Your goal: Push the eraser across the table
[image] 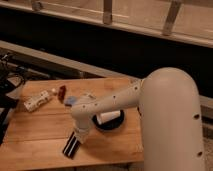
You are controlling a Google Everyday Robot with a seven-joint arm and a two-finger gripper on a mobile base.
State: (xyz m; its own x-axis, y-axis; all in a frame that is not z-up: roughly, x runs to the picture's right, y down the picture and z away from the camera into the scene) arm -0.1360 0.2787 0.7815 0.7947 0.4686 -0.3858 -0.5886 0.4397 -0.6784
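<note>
The eraser, a small flat black block with pale stripes, lies on the light wooden table near its front edge, left of centre. My white arm reaches down from the right, and the gripper sits right above the eraser's far end, touching or almost touching it. The arm hides the gripper's fingers.
A white box-like item lies at the table's back left. A small red object and a blue-and-white item sit behind the arm. A black round dish holding a white object is at the middle right. Dark cables hang at the left edge.
</note>
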